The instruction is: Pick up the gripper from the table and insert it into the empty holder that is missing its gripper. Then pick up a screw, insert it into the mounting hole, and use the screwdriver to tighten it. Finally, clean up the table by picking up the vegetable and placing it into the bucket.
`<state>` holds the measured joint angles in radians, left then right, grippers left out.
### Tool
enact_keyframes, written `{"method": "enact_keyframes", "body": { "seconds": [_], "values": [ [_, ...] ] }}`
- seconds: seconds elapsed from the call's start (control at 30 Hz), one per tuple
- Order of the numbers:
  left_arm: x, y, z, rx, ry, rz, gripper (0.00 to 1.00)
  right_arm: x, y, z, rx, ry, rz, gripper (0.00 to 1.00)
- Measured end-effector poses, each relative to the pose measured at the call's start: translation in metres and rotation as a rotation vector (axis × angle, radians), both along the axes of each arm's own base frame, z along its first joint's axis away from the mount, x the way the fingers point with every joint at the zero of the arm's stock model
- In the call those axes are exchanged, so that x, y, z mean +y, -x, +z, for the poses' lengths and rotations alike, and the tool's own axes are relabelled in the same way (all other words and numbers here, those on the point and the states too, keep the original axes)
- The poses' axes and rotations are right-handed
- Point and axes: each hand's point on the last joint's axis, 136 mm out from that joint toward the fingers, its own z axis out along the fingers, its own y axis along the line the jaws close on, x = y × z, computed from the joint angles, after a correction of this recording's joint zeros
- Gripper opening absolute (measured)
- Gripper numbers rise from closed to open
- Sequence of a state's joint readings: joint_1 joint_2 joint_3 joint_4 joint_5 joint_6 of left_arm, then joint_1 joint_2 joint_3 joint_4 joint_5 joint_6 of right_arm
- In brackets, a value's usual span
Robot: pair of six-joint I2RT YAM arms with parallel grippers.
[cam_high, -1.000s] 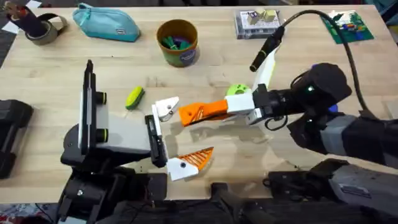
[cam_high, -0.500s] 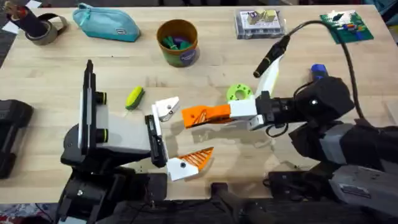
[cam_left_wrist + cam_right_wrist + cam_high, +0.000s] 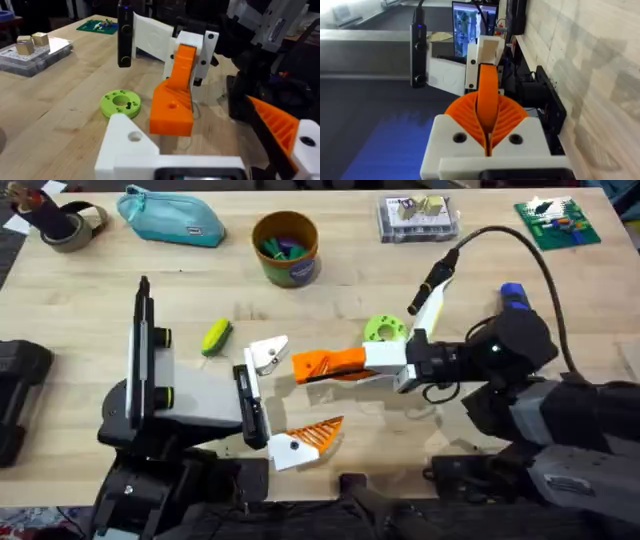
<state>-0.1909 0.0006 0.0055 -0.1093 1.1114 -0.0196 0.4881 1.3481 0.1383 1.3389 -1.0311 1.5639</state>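
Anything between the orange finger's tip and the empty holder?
No. In the overhead view, bare table separates the orange finger from the holder.

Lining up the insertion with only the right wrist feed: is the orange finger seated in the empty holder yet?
Observer: Not yet. Overhead, the orange finger has its tip right beside the holder, not inside it.
Operator: Is the mounting hole free?
Observer: Yes. The left wrist view shows the mounting hole open, with no screw in it.
Operator: Where's the screwdriver?
Observer: Overhead, the screwdriver shows its blue handle on the table just beyond the right arm.
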Motion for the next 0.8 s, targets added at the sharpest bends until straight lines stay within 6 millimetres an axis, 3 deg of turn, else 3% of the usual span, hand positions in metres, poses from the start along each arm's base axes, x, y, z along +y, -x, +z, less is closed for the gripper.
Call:
{"method": "enact_keyframes", "body": {
  "seconds": [0.4,0.8],
  "values": [
    [0.000,0.000,0.000,0.000,0.000,0.000,0.989,0.005,-0.002,-0.011,0.037,0.021,-0.009,0.023],
    [0.000,0.000,0.000,0.000,0.000,0.000,0.989,0.009,-0.004,-0.005,-0.004,0.011,0.001,0.023]
  ]
}}
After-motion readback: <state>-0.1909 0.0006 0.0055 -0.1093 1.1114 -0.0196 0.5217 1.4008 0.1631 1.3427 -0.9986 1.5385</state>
